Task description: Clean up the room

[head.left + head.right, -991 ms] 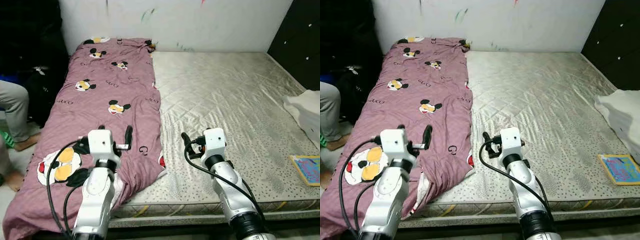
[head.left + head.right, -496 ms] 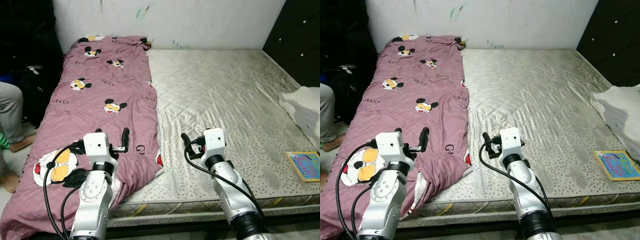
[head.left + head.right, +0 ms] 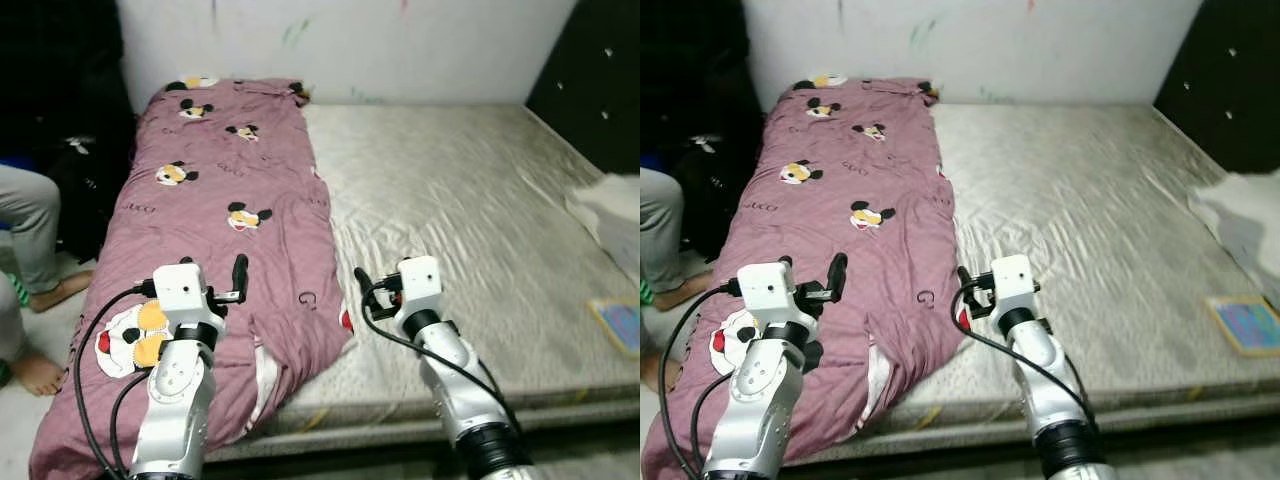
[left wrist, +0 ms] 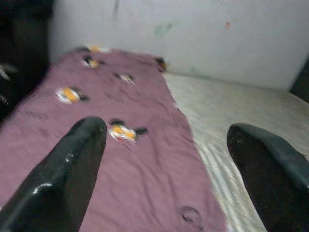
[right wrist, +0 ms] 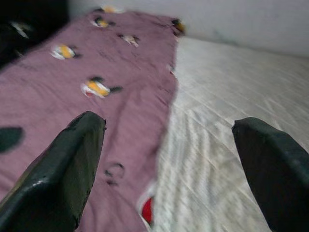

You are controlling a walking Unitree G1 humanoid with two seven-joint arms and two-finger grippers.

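A purple blanket point(image 3: 235, 215) printed with cartoon mice covers the left strip of the bed and hangs over its left and front edges. The rest is bare silver quilted mattress point(image 3: 470, 210). My left gripper point(image 3: 213, 270) hovers open above the blanket's near end; in the left wrist view its fingers point(image 4: 72, 159) stand wide apart with nothing between them. My right gripper point(image 3: 385, 283) is held open just right of the blanket's edge, over the mattress. The right wrist view shows that blanket edge point(image 5: 164, 111) running between its fingers point(image 5: 67, 159).
A person sits at the left, with a grey trouser leg point(image 3: 30, 215) and a bare foot point(image 3: 40, 372) on the floor. Dark bags point(image 3: 85, 175) lie beside the bed. White bedding point(image 3: 612, 208) and a colourful book point(image 3: 620, 325) lie at the mattress's right edge. A dark panel point(image 3: 590, 80) stands behind.
The whole picture has shifted and blurred, so the camera moved. Both arms keep the same raised pose with open fingers. The blanket lies as before.
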